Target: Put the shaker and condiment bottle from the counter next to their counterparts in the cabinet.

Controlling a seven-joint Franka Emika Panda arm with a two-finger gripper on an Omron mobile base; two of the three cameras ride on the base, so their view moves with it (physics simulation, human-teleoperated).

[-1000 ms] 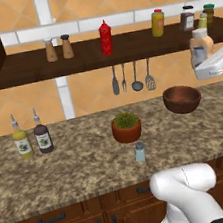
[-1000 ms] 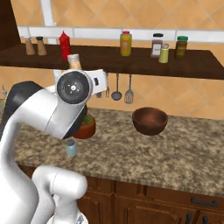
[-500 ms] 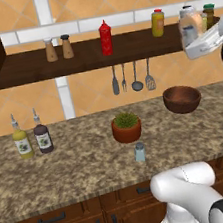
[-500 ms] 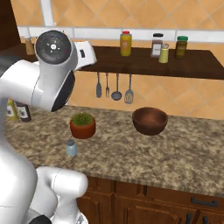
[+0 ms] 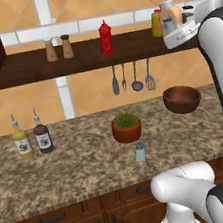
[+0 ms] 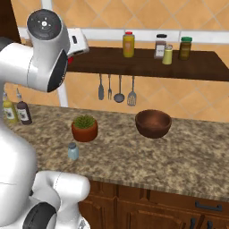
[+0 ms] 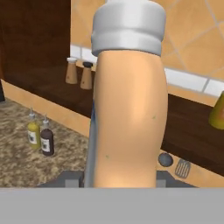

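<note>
Holding the condiment bottle [image 7: 127, 100], the gripper [image 5: 178, 31] is closed on the bottle's lower body, which rises upright from between the jaws with its white cap at the top. In the left base view the gripper sits at shelf height, at the right end of the cabinet [image 5: 75, 58], and the bottle [image 5: 169, 13] shows above the hand, just beside the yellow bottle [image 5: 156, 23] standing on the shelf. Whether the bottle's base touches the shelf cannot be told.

Well below the hand, on the counter [image 5: 81, 163], the shaker [image 5: 139, 152] stands upright, just in front of the potted plant [image 5: 126, 127] and apart from it. A wooden bowl [image 5: 182, 98] rests on the counter well to the gripper's right. Far to the hand's left along the counter stand two small bottles [image 5: 32, 140], one yellow and one dark, side by side.

On the shelf, to the hand's left, stand the red squeeze bottle [image 5: 105, 37] and, farther off, two brown shakers [image 5: 57, 48] close together. Utensils [image 5: 131, 77] hang from the wall under the shelf, between the hand's level and the counter. In the right base view three more jars [image 6: 172, 48] stand on the shelf beyond the yellow bottle.
</note>
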